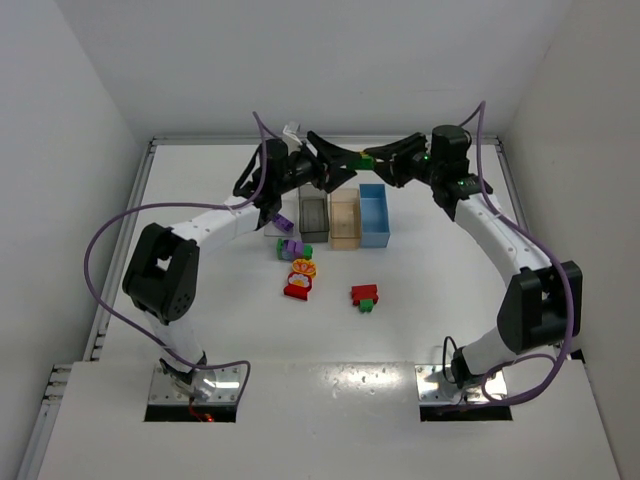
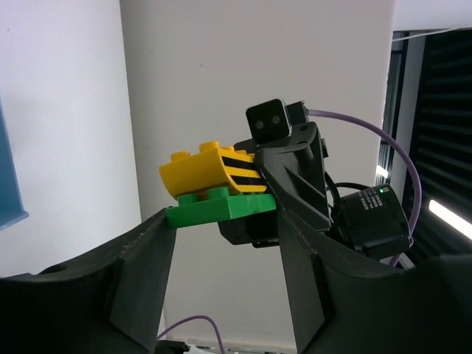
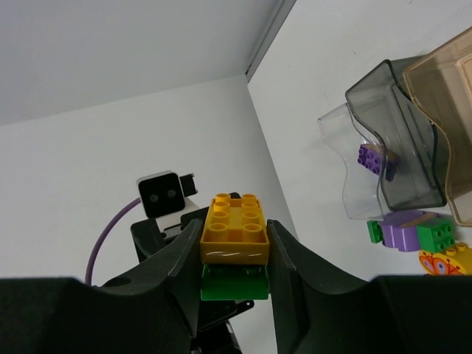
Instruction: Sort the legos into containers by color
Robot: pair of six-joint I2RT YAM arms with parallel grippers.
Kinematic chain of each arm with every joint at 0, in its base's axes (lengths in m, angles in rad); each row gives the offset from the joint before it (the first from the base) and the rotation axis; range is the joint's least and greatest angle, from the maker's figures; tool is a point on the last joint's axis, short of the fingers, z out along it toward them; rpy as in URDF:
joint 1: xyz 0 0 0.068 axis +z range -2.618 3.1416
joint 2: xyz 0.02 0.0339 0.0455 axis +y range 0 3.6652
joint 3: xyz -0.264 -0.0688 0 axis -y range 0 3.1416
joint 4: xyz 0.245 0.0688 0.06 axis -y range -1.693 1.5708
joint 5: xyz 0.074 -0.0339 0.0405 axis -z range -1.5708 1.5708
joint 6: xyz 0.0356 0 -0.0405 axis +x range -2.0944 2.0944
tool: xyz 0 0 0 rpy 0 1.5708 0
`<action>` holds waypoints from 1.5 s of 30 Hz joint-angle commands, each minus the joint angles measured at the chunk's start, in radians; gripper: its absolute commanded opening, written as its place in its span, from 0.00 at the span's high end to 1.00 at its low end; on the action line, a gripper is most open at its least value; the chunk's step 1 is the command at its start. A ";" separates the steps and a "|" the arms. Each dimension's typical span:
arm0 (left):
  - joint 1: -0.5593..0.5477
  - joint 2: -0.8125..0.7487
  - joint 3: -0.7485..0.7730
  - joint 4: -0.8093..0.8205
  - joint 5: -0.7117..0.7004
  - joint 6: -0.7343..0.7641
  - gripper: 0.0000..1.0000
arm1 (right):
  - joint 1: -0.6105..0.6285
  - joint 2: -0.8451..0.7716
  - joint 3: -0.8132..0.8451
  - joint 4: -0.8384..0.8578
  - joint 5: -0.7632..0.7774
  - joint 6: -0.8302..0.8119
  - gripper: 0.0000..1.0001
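- White table (image 1: 250, 335), white walls. Bins sit in a row at the far side: clear bin (image 3: 339, 147), grey bin (image 3: 402, 125), tan bin (image 3: 450, 88), blue bin (image 1: 375, 240).
- Both grippers meet in the air behind the bins. From above, the left arm overlaps the clear bin.
- Right gripper (image 3: 234, 237) is clamped on the yellow-and-green stack (image 3: 234, 225), held aloft.
- Left gripper (image 2: 225, 221) has its jaws apart around the stack's green part, one fingertip touching. Can't tell if it grips.
- Loose legos (image 1: 300, 270) in front of the bins show in the top view and partly in the right wrist view.
- Black stripes on the yellow brick show only in the left wrist view.
- Purple brick (image 3: 372, 158) in the clear bin shows best in the right wrist view.
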 commanded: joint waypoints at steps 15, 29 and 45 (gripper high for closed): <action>0.008 0.017 0.050 0.077 0.011 -0.031 0.67 | 0.011 0.000 -0.014 0.093 -0.065 0.024 1.00; 0.008 -0.017 -0.008 0.125 0.052 -0.020 1.00 | -0.035 0.049 -0.016 0.139 -0.056 0.015 1.00; -0.032 -0.075 -0.091 0.206 0.146 0.036 1.00 | -0.104 0.135 0.045 0.218 -0.056 -0.048 1.00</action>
